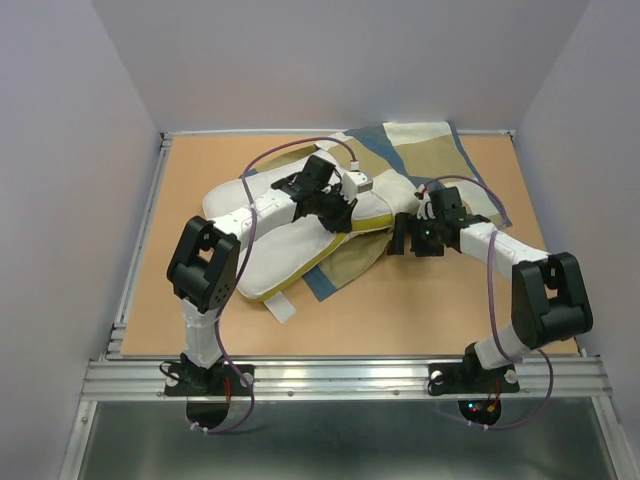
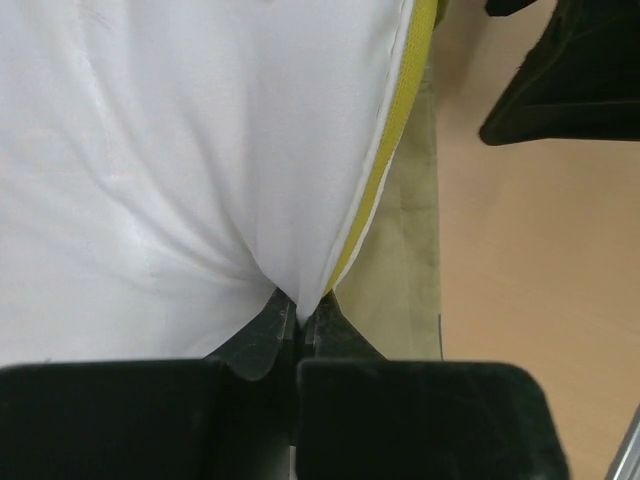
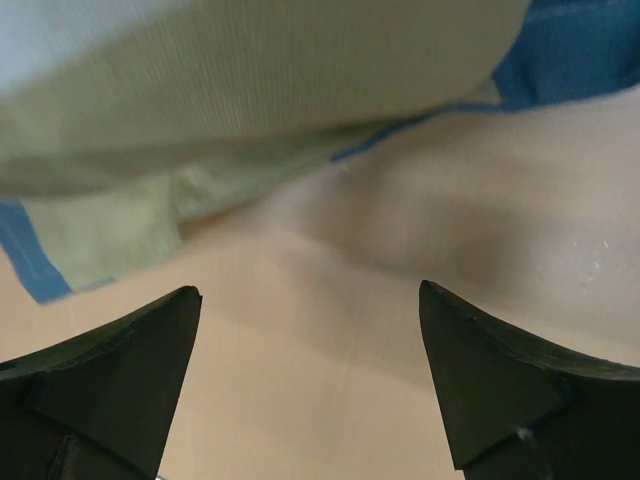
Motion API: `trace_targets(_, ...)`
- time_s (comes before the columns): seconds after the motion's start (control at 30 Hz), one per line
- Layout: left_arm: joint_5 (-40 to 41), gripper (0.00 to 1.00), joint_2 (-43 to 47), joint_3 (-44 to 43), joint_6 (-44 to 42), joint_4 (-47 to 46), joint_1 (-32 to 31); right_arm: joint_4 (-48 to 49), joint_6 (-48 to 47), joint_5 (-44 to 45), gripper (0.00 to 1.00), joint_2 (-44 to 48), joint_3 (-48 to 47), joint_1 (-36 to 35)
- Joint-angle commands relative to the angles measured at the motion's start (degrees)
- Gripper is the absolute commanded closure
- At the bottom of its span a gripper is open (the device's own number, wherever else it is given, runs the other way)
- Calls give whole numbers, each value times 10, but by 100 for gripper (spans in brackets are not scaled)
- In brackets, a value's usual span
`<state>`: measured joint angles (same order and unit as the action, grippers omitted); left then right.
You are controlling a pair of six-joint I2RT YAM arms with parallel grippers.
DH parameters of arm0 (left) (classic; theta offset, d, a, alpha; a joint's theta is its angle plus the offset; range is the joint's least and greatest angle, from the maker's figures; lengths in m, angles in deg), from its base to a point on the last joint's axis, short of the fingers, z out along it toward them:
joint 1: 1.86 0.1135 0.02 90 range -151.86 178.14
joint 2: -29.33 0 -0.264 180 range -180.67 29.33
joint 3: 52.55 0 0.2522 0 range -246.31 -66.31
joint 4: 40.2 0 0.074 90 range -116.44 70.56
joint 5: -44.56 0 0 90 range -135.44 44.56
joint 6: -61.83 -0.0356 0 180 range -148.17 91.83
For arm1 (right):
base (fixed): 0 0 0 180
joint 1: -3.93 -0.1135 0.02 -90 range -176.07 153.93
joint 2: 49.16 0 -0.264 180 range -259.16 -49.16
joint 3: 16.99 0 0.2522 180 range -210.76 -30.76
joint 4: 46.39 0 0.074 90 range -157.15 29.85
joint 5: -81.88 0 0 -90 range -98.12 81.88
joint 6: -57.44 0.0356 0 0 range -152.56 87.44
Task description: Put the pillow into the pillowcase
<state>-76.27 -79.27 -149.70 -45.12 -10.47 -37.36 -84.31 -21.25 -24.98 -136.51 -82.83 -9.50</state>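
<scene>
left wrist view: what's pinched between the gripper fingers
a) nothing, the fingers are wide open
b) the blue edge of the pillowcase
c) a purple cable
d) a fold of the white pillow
d: in the left wrist view the left gripper has its fingers closed together on a fold of the white pillow, just beside the cushion's yellow-green edge.

white pillow (image 1: pixel 288 252) atop patterned pillowcase (image 1: pixel 420 150), seemingly outside
</scene>
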Motion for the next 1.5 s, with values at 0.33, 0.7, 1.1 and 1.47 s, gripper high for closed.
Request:
trace_targets(0.33,-90,100,-5,-42,65,-23,18,333,143,-109,20,-27,88,8)
trace_targets(0.7,-80,100,-10,-70,222,-137,35,261,157,-288,99,43,36,-23)
trace_targets(1.1,129,100,-106,-67,324,-197,14,59,42,-332,99,82,34,-51)
trace_targets(1.47,63,100,-87,87,296,-216,9,-62,-7,-70,52,108,-152,-32)
